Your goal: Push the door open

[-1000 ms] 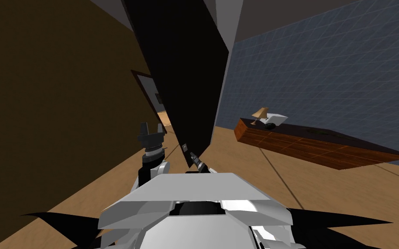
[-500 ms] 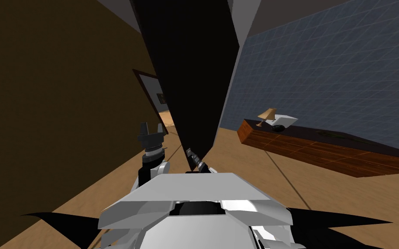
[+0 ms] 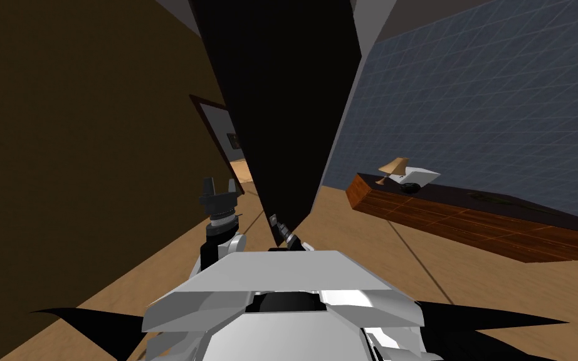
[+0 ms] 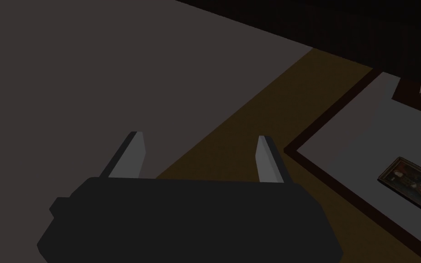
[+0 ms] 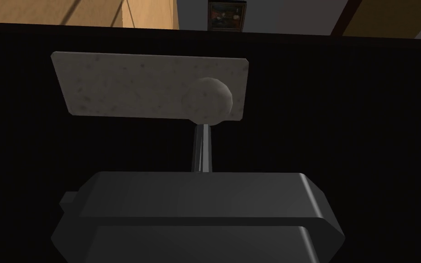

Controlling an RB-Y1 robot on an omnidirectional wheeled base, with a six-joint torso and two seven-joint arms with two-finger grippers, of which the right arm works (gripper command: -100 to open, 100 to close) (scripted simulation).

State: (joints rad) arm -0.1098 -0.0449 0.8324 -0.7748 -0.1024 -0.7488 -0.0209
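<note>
Right gripper (image 5: 202,130) is closed, both blades pressed flat together with nothing between them, tips right at the edge of the round speckled grey door knob (image 5: 210,101); can't confirm actual contact. Knob sits on a rectangular speckled grey backplate (image 5: 127,84) mounted on the flat black door (image 5: 342,114). In the head view the door (image 3: 281,94) is a tall black slab dead ahead, standing at an angle to the dark brown wall (image 3: 62,156) on my left, with the right gripper (image 3: 275,220) against its lower part. Left gripper (image 3: 219,188) is raised beside the door, on the brown-wall side, blades spread apart and holding nothing; the left wrist view shows the same open gap (image 4: 199,150). Past the door's edge: a small framed picture (image 5: 226,16) on a grey wall. Off to the right, a long brown wooden sideboard (image 3: 469,219) stands on the light wooden floor (image 3: 357,244) along a blue-grey tiled wall (image 3: 501,113), with a small tan-shaded table lamp (image 3: 394,167) on top.
</note>
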